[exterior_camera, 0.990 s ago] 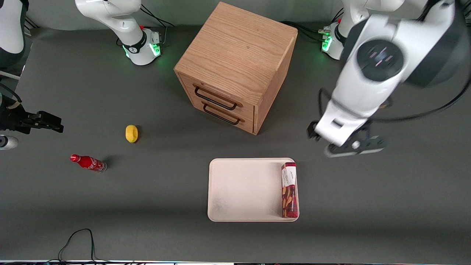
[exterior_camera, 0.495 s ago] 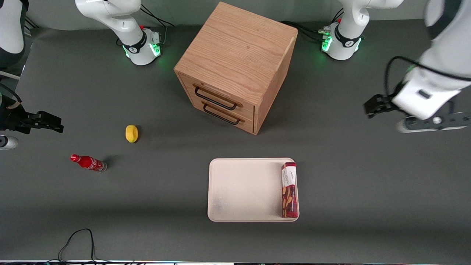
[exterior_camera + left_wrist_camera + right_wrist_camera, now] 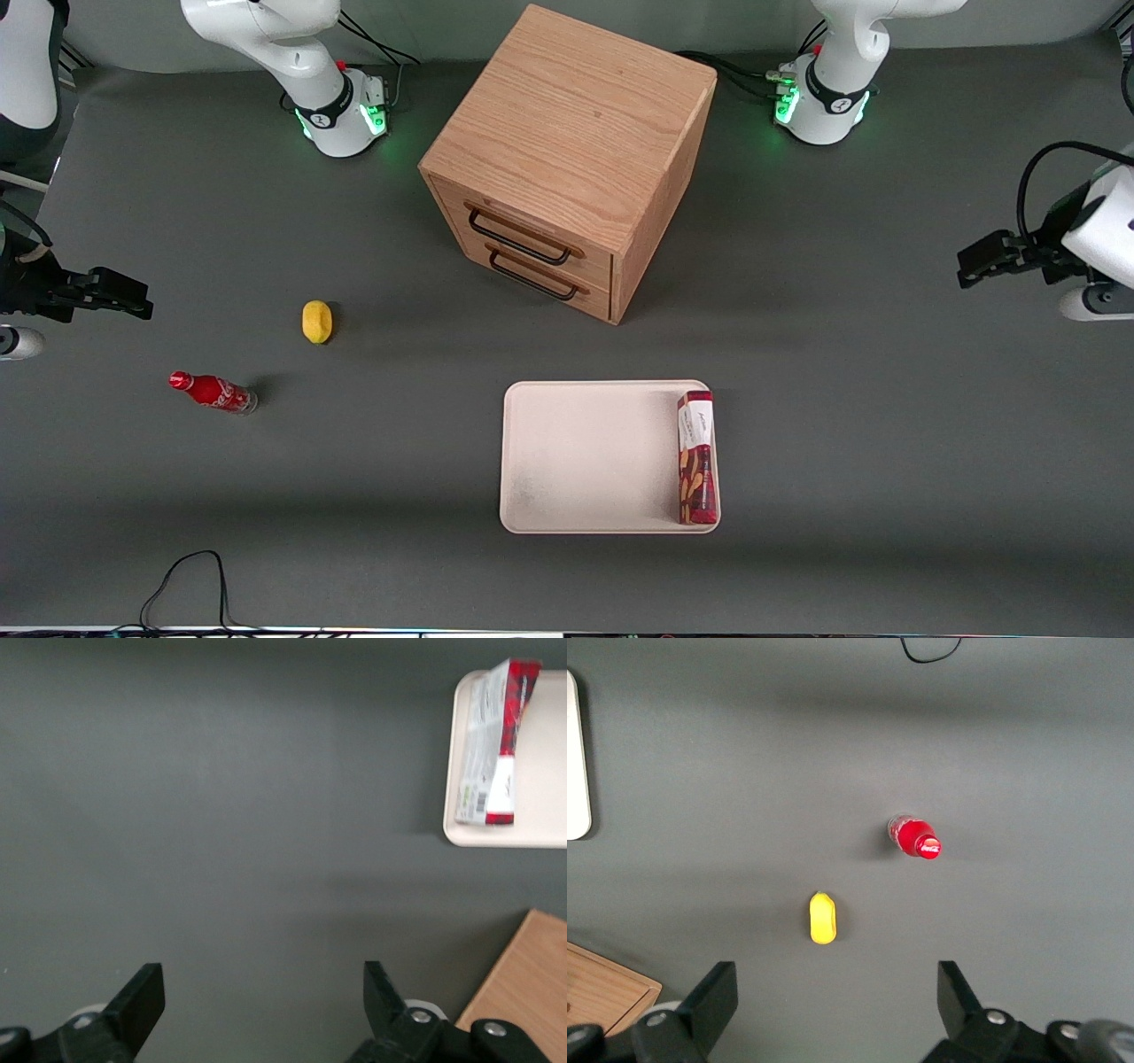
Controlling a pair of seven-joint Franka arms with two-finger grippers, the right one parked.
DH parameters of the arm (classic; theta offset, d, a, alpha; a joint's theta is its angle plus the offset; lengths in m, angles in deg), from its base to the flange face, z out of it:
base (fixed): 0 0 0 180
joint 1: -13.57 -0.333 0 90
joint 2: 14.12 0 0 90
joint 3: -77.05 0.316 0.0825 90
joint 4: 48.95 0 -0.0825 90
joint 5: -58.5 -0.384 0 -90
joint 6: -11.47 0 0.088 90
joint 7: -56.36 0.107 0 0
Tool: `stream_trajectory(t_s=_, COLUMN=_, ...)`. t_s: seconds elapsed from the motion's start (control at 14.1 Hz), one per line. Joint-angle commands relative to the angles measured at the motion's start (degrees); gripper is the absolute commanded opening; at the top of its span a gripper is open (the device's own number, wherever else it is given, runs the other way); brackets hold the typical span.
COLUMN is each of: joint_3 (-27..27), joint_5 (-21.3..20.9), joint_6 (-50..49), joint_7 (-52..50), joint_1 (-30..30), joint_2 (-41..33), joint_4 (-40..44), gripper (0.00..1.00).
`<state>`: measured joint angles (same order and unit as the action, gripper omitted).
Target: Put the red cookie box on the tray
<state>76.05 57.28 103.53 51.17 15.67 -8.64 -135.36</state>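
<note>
While the table [image 3: 886, 461] lies bare around it, one cabinet [image 3: 567, 159] stands farther from the front camera than one tray [image 3: 585, 461]. One red cookie box [image 3: 696, 459] lies on the tray, along its rim toward the working arm. Well apart, near the table's edge, the gripper [image 3: 264, 992] hangs spread wide, holding nothing.

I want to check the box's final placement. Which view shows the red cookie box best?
The front view: the whole red cookie box lies flat on the tray, along the short edge toward the working arm's end. The left wrist view shows its label end at the tray's edge; the open gripper hangs over bare table. The right wrist view misses it.
</note>
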Motion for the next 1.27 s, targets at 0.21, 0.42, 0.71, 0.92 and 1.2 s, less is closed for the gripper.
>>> stream_trajectory(t_s=0.21, joint_3=-0.23, joint_5=0.34, joint_6=6.46, joint_7=0.88, joint_1=-0.25, joint_2=-6.52, joint_4=-10.26, gripper=1.00)
stream_trajectory(t_s=0.42, joint_3=0.38, joint_5=0.78, joint_6=4.89, joint_7=0.18, joint_1=0.27, joint_2=-6.79, joint_4=-10.11, gripper=1.00)
stream_trajectory(t_s=0.71, joint_3=0.39, joint_5=1.75, joint_6=0.77, joint_7=1.05, joint_1=-0.16, joint_2=-6.01, joint_4=-5.72, gripper=1.00)
stream_trajectory(t_s=0.92, joint_3=0.39, joint_5=1.75, joint_6=0.57, joint_7=0.80, joint_1=-0.08, joint_2=-5.74, joint_4=-5.36, gripper=1.00)
stream_trajectory(t_s=1.2, joint_3=-0.14, joint_5=3.24, joint_6=0.40, joint_7=1.06, joint_1=-1.48, joint_2=-5.65, joint_4=-5.27, gripper=1.00)
